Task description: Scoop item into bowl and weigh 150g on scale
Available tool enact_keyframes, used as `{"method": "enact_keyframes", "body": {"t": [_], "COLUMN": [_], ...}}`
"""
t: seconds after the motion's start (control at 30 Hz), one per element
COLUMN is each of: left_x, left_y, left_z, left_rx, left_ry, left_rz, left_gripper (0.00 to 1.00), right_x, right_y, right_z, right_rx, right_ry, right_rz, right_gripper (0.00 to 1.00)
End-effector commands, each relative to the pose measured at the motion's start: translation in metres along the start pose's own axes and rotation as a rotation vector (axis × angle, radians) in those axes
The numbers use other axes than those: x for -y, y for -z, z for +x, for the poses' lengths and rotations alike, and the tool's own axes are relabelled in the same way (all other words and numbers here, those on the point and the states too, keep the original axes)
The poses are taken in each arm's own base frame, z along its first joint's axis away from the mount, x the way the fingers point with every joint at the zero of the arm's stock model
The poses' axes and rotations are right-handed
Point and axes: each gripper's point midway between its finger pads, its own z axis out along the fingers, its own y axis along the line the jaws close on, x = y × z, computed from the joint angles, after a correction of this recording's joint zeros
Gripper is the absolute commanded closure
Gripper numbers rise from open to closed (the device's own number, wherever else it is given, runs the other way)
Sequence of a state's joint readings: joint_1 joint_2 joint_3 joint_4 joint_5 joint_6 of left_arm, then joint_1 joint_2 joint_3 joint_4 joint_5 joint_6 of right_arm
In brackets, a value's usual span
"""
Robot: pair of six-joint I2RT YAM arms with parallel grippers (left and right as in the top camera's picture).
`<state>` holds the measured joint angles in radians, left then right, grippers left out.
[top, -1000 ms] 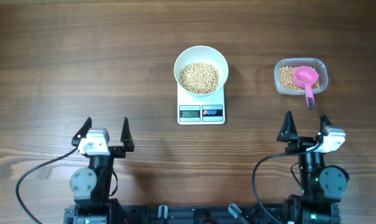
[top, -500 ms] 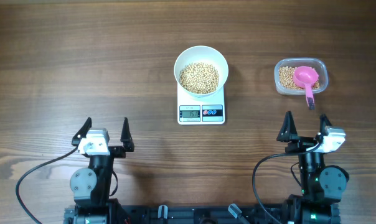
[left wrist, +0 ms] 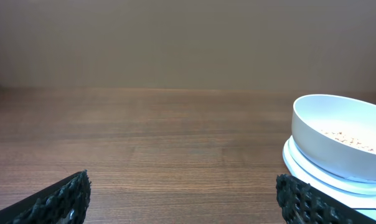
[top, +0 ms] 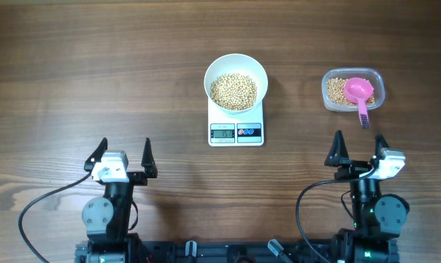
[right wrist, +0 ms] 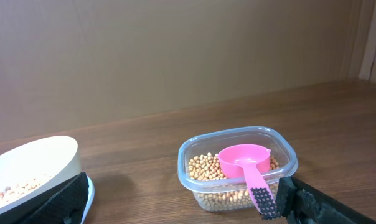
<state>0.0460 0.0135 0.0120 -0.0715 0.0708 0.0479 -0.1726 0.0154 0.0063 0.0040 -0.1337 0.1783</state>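
Left hand [top: 125, 147] and right hand [top: 359, 139] both parked at near counter [top: 74, 58] edge, fingers spread wide, holding nothing.

Step, by my read: check wt, top up if short.
- Scale [top: 236, 132] digits too small to read; confirm before touching anything.
- If short: right hand takes pink scoop [top: 358, 91] by handle, adds few beans at a time, tips low over bowl.
- Keep hands off bowl and scale.

Beans [top: 234, 91]: small, round, tan, heaped in white bowl [top: 236, 61] atop scale, mid-counter. Rest in clear tub [top: 327, 82] w/ scoop, well right.
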Motion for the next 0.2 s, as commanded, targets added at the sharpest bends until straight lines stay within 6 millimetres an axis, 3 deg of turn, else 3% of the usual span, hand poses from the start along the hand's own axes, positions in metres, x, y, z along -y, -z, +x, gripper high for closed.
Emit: {"method": "enact_keyframes", "body": {"t": [0.0, 0.17], "left_x": [-0.0022, -0.0022], "left_y": [0.0001, 0.0001], "left_z": [0.0018, 0.0017], "left_rx": [0.000, 0.001], "left_ry": [-0.016, -0.016], "left_rz": [-0.015, -0.015], "left_gripper": [0.00, 0.00], "right_x": [-0.0001, 0.0000], "right_y": [0.0006, 0.0006], "right_z": [-0.0029, -0.0029], "right_rx": [0.014, 0.014], "right_ry": [-0.004, -0.004], "right_rz": [0.003, 0.003], "right_gripper": [0.00, 0.00]}}
